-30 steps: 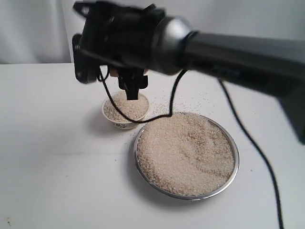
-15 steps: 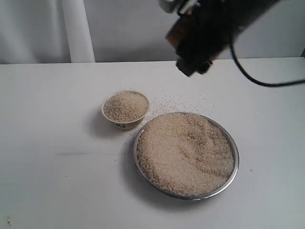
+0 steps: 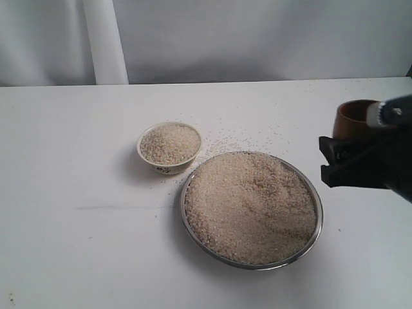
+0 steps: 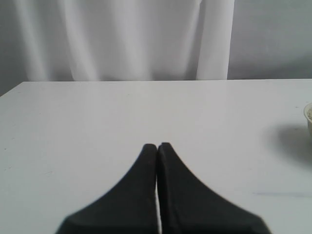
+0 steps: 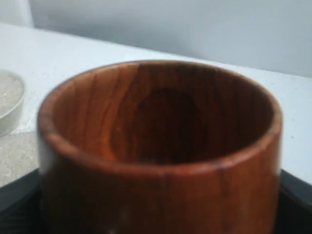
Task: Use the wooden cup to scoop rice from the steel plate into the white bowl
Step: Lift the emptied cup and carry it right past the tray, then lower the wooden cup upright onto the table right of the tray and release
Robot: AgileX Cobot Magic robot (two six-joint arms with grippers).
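Observation:
The steel plate [image 3: 314, 193], heaped with rice [image 3: 251, 206], sits at the table's centre. The white bowl [image 3: 168, 168] stands just off its far-left side, filled with rice [image 3: 170, 144]. To the right of the plate, my right gripper [image 3: 351, 159] is shut on the wooden cup [image 3: 351, 118]. In the right wrist view the cup [image 5: 156, 146] is upright, its dark inside empty, with a black finger [image 5: 17, 207] at its side. My left gripper [image 4: 157, 146] is shut on nothing above bare table, out of the exterior view.
Loose grains [image 3: 238, 136] lie scattered on the white table [image 3: 77, 193] behind the plate and bowl. A pale curtain [image 3: 103, 38] and grey wall close off the back. The bowl's edge [image 4: 308, 114] shows in the left wrist view.
My right arm has swung from over the bowl across to the right and come down beside the plate, the cup now upright. Bowl and plate have not moved.

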